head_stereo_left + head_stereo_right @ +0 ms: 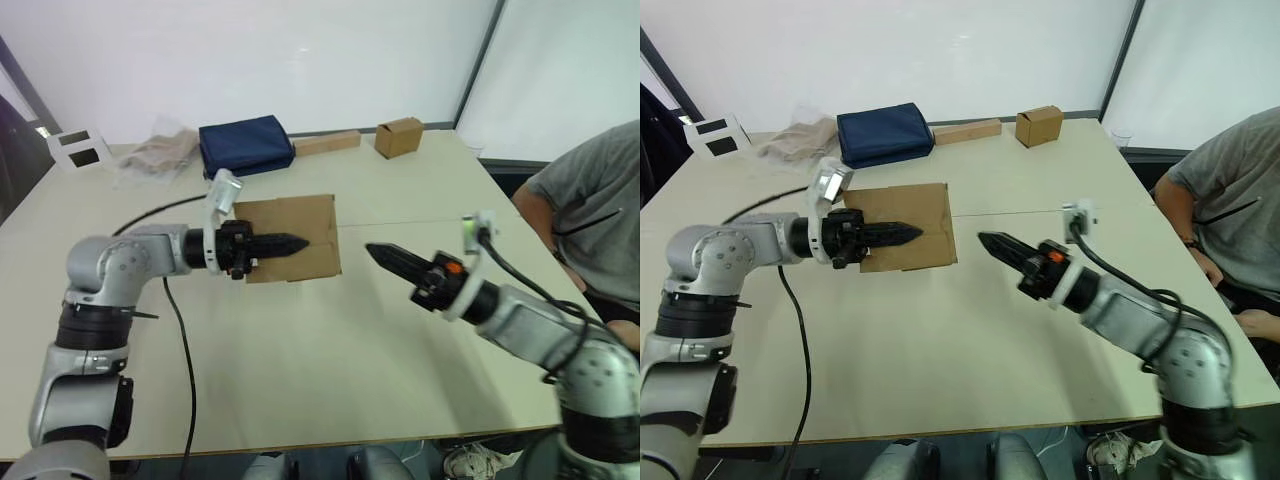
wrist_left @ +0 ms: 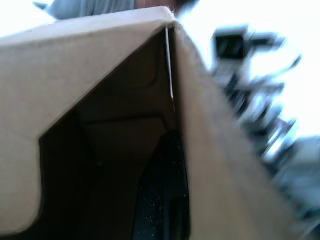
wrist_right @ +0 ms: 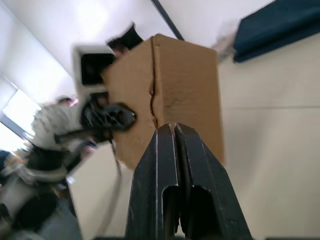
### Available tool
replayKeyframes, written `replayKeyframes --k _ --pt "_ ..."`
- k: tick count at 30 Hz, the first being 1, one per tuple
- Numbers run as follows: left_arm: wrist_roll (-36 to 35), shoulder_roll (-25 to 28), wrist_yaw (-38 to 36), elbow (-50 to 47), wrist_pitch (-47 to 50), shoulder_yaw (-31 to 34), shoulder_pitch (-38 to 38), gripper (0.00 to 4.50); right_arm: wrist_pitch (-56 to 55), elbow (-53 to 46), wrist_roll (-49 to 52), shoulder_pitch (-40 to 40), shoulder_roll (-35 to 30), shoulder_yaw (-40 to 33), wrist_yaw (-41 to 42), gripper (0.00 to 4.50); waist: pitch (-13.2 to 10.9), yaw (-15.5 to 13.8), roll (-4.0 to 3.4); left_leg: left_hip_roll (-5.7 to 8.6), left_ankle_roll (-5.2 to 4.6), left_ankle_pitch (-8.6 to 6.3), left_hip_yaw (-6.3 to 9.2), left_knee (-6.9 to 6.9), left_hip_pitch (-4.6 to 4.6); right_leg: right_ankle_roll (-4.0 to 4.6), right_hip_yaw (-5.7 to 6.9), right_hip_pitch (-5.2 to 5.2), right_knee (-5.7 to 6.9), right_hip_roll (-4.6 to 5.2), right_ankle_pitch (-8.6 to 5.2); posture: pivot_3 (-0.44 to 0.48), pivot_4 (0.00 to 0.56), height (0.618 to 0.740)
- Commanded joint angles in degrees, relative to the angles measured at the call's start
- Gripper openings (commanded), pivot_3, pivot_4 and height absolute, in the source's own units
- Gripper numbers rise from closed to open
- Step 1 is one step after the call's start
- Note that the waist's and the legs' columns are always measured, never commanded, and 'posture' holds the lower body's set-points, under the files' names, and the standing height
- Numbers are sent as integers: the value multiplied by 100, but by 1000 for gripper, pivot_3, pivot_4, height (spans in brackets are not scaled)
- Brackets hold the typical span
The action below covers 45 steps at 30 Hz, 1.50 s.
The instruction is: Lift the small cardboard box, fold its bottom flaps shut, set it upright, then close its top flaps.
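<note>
1. You're working over a pale table (image 1: pixel 330 350), white wall behind, a person (image 1: pixel 590 200) seated at its right edge.
2. Left gripper (image 1: pixel 290 243): reaches into the box (image 1: pixel 300 225), pinched on one wall as far as I can judge.
3. Right gripper (image 1: pixel 385 257): fingers together, empty, just beside the box.
4. The box sits mid-table on the left gripper. Judge it light, stiff, crushable; press flaps near their hinges.
</note>
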<state>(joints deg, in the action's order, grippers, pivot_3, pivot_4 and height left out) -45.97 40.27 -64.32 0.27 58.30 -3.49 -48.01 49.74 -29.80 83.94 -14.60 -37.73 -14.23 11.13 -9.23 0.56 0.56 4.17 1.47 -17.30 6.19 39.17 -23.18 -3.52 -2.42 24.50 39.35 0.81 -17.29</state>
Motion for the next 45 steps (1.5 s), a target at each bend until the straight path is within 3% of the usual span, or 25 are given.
replayKeyframes --k 1,5,10,17,22,25,26,34,41,43,45 --pt "883 226 -606 -141 -758 -804 -431 0 -107 -358 -74 71 -274 -289 264 52 1 15 -1 0 -3 -1 0 -1 4 0 0 -4 -1 0 0 0 150 740" --pt "2535 354 -1347 537 -2192 -2115 -1198 0 -237 -374 -311 185 -293 -302 363 52 -1 20 0 -4 -6 -3 0 -9 15 1 -2 -8 4 -4 -1 0 150 740" --pt "3692 213 -2465 1433 -3813 -2938 -1991 0 -404 -402 -552 222 -65 -165 221 52 -2 9 2 -2 -9 -5 0 -3 3 1 1 -7 -3 -4 -1 0 150 740" --pt "3949 46 -2818 2320 -5004 -4292 -2791 0 -533 -558 -752 399 92 -75 148 52 -2 18 2 -2 -15 -8 0 0 1 0 0 -5 -4 -3 -1 0 150 740" --pt "4000 -147 -2818 2557 -5204 -4649 -3002 0 -670 -545 -979 483 246 -68 -25 52 -3 19 4 -2 -18 -9 1 2 0 -1 0 -5 -3 -4 -1 0 150 740" --pt "3653 25 -2818 2247 -5076 -4966 -3099 698 -708 -603 -972 526 306 -75 -75 0 -4 39 4 -2 -18 -9 1 2 -2 -1 0 -1 -1 -5 -1 0 150 740" --pt "3470 61 -2818 2139 -4912 -5027 -3163 1119 -713 -618 -972 536 313 -69 -84 0 -4 40 4 -3 -18 -9 1 2 -3 0 -1 1 0 -5 -1 0 150 740" --pt "2347 203 -2818 1425 -3215 -4585 -3534 4452 -709 -540 -1091 515 256 -42 -74 0 -4 36 4 -2 -19 -9 2 6 -4 -1 0 1 2 -5 -1 0 150 740" --pt "1687 804 -2818 1422 -2637 -3783 -3321 4452 -443 -444 -1733 335 10 336 -181 0 -4 75 2 -4 -17 -8 2 5 0 0 -1 4 8 -11 -2 0 150 740" --pt "1848 776 -2818 1554 -2569 -3538 -3182 4452 -335 -371 -1906 309 -41 430 -218 0 -3 63 0 -3 -17 -8 2 5 1 0 -1 4 8 -11 -2 0 150 740" --pt "2032 616 -2541 1954 -2399 -3119 -3010 3961 -198 -400 -2290 259 -208 710 -114 0 -3 18 0 -3 -17 -8 2 6 1 -1 -2 2 9 -10 -2 0 150 740"
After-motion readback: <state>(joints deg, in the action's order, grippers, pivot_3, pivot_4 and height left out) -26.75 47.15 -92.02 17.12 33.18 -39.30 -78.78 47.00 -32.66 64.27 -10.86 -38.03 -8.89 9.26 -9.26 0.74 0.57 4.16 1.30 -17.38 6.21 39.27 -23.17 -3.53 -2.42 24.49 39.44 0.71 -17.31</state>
